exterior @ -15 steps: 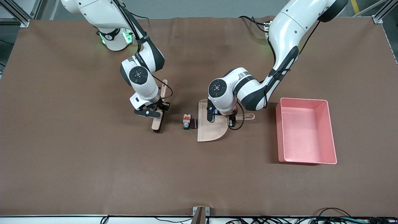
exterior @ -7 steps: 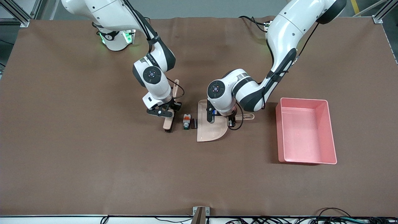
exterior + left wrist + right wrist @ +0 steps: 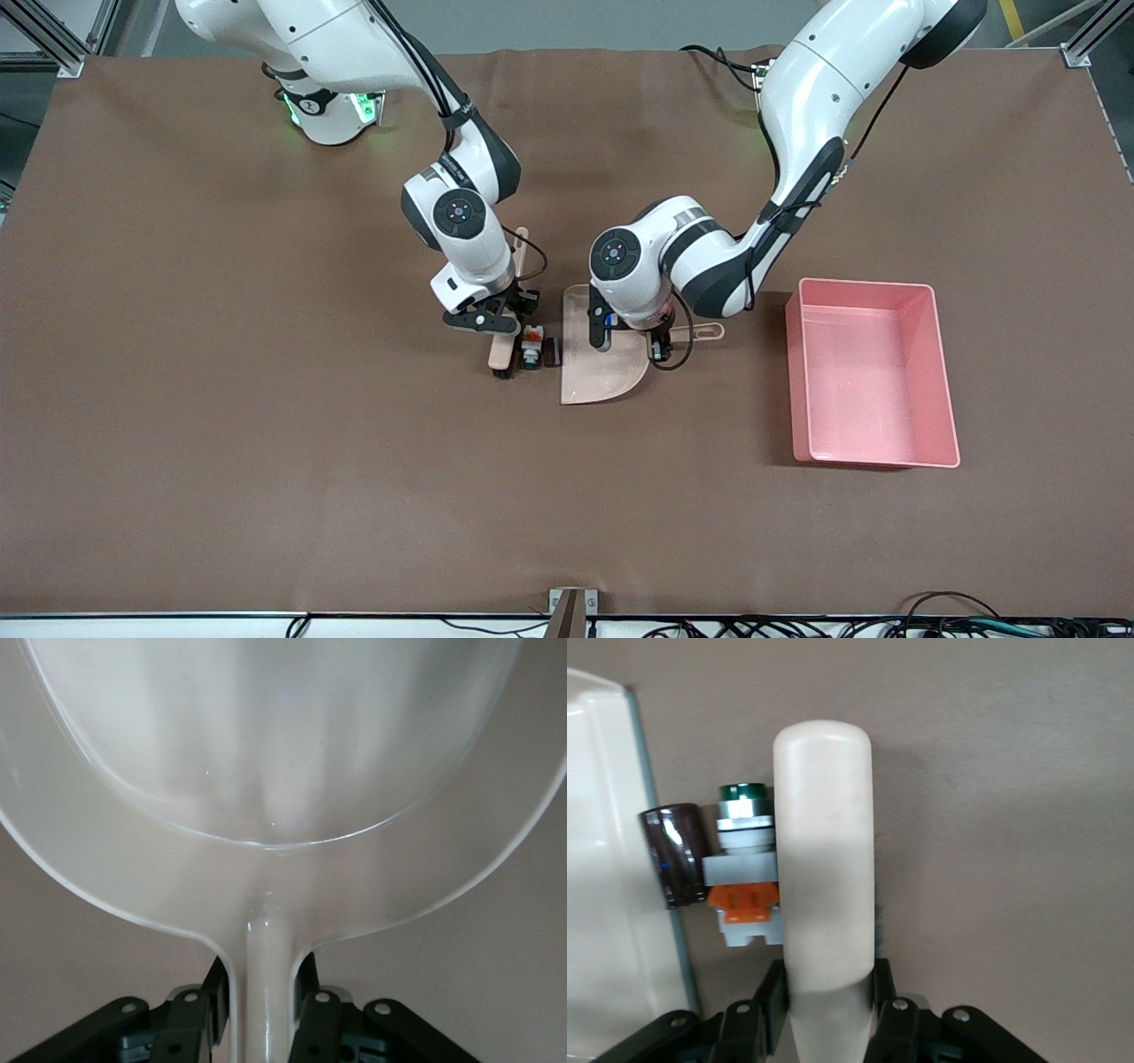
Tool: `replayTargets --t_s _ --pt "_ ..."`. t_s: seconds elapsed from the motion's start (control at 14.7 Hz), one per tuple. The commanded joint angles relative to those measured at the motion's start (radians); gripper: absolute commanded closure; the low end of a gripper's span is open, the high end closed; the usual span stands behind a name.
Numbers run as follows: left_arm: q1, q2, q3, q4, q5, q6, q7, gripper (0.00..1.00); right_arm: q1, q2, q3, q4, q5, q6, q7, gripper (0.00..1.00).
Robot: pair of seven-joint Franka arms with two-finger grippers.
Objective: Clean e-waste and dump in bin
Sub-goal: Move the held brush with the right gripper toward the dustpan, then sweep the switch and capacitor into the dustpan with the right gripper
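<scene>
Now we see the right gripper (image 3: 493, 330) pinching a brush (image 3: 501, 354) against the e-waste (image 3: 532, 346) beside the dustpan (image 3: 595, 377), the left gripper (image 3: 657, 341) clamping its handle, the bin (image 3: 873, 383) toward the left arm's end.

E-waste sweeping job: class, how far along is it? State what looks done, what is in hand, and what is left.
Done: the right tool grips the brush, the left tool grips the dustpan. In hand: the brush sits against the white component, with the dark block at the dustpan's edge. Left: both pieces are still on the table, and the pink bin holds nothing.
</scene>
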Motion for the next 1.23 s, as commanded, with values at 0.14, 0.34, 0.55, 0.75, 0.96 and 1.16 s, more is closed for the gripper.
replayTargets --t_s 0.14,0.34,0.55,0.75,0.96,1.16 --pt "-0.012 0.025 0.001 0.033 0.02 -0.009 -0.015 1.0 0.027 0.038 -0.005 0.056 0.011 -0.009 -0.002 0.99" --pt "-0.01 0.026 0.001 0.035 0.017 -0.009 -0.031 1.0 0.053 0.06 -0.005 0.091 0.011 -0.009 0.001 0.99" --pt "-0.012 0.032 0.001 0.039 0.019 -0.009 -0.038 1.0 0.07 0.077 -0.005 0.116 0.012 -0.011 0.001 0.99" --pt "-0.012 0.032 0.001 0.039 0.019 -0.009 -0.04 1.0 0.095 0.089 -0.005 0.136 0.012 -0.009 0.003 0.99" --pt "-0.013 0.04 0.001 0.039 0.02 -0.009 -0.041 1.0 0.122 0.096 -0.005 0.153 0.017 -0.009 0.004 0.99" --pt "-0.013 0.042 0.001 0.041 0.02 -0.009 -0.042 1.0 0.138 0.109 -0.004 0.182 0.02 -0.011 0.003 0.99"
